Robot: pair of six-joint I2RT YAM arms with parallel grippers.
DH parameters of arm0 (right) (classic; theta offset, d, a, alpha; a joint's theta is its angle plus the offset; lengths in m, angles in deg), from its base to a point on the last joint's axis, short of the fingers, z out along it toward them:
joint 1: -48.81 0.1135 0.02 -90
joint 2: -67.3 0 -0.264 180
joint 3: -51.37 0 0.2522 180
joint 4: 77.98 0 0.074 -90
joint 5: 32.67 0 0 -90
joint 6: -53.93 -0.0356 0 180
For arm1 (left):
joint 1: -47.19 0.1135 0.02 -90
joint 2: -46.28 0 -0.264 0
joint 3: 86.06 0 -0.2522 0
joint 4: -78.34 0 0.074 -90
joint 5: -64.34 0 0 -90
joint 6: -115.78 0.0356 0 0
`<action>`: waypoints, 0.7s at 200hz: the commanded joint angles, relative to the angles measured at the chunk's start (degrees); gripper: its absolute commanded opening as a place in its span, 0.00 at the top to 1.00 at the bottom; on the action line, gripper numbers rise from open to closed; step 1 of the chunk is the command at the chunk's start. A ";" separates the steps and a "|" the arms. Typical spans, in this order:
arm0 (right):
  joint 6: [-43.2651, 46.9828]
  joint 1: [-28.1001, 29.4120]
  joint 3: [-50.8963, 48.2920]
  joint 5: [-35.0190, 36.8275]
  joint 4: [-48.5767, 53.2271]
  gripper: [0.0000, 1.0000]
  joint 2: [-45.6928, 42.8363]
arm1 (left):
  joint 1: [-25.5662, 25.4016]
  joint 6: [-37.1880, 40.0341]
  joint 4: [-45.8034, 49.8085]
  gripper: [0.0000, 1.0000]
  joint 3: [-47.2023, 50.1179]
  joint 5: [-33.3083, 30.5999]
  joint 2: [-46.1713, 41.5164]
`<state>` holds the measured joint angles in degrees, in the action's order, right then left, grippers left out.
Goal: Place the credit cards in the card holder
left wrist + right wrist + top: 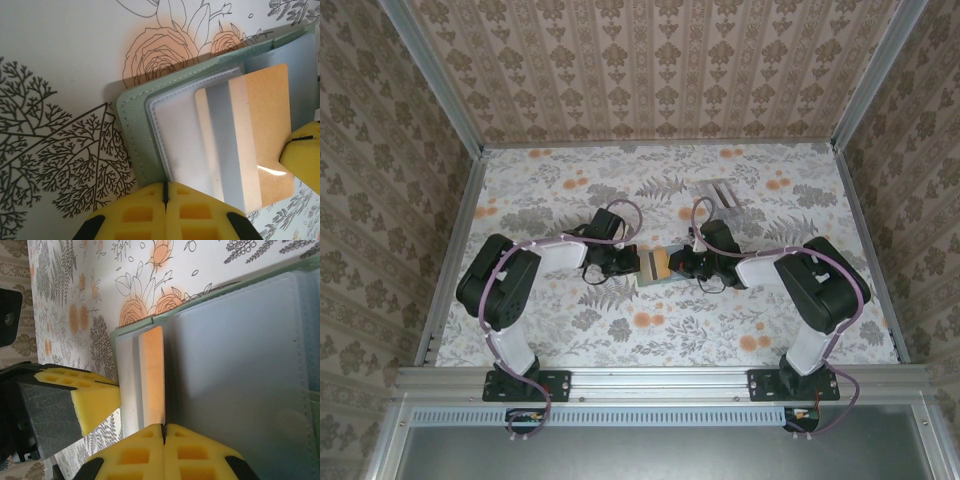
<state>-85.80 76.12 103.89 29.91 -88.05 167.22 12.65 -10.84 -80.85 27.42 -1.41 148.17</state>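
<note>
Card holder [653,268] lies open mid-counter [570,340], between both claws. Left claw [165,200] is pressed together at the holder's left edge. Right claw [163,432] is pressed together at the end of the tan card [265,125], which lies over the holder's pockets. Clear stand [720,192] sits well behind the holder, with bare counter on its other sides.

We see the muted-green folding wallet [131,125] lying open on the flower-printed table, midway between its sides, with its pale translucent pocket sleeves facing up. A tan rectangular card [265,125] with a pale grey stripe lies among those sleeves, partly covered.
</note>
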 commanded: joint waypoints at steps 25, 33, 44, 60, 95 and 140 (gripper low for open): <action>2.63 2.20 2.28 -3.15 3.93 1.00 3.47 | -0.57 -0.04 -0.04 0.96 0.39 -0.01 -0.20; 2.89 2.35 3.00 -3.71 4.44 0.99 4.16 | -0.44 -0.11 0.32 0.96 0.21 0.07 -0.19; 2.54 2.71 3.54 -4.24 4.00 0.98 4.88 | -0.43 -0.20 0.11 0.96 0.24 0.09 -0.42; 3.36 3.34 5.07 -4.75 4.67 0.97 5.87 | -0.35 -0.20 -0.54 0.96 0.67 0.05 -0.56; 4.22 3.45 5.79 -4.07 7.20 0.85 4.70 | -0.26 -0.60 0.47 0.91 0.87 0.11 -2.50; 10.28 3.36 7.07 1.80 21.43 0.65 -2.77 | 0.09 -1.55 1.47 0.88 1.75 0.03 -6.95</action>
<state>-80.36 79.09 109.99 27.77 -78.59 169.50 12.76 -11.47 -80.24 28.39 -1.52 145.19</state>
